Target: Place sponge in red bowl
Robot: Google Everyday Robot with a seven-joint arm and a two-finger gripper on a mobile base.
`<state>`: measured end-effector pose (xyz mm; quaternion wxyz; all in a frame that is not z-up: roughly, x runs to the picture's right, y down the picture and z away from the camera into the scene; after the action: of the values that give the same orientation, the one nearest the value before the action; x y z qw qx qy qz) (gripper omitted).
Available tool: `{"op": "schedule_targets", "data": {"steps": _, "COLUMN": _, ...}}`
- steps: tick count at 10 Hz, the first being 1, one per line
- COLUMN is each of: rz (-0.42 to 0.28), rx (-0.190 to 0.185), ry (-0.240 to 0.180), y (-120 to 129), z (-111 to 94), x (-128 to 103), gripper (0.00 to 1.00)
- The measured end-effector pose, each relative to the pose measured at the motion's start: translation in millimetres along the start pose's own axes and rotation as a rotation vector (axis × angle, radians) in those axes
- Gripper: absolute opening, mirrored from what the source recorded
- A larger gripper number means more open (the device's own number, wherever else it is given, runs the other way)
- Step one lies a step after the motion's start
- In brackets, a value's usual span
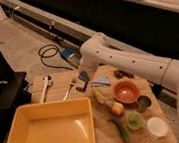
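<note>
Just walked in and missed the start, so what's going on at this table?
A white robot arm reaches over a wooden table, its gripper above the sponge near the far edge. The red bowl sits to the right and holds nothing yet. A pale blue wedge lies between them. A large yellow tub fills the near left.
</note>
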<state>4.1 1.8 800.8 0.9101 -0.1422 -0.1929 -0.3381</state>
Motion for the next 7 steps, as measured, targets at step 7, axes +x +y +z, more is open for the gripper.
{"op": "schedule_targets", "data": {"steps": 7, "rz": 0.212, "rx": -0.008, "ry": -0.041, "y": 64.4, "z": -9.4, "x": 2.6, "gripper": 0.0}}
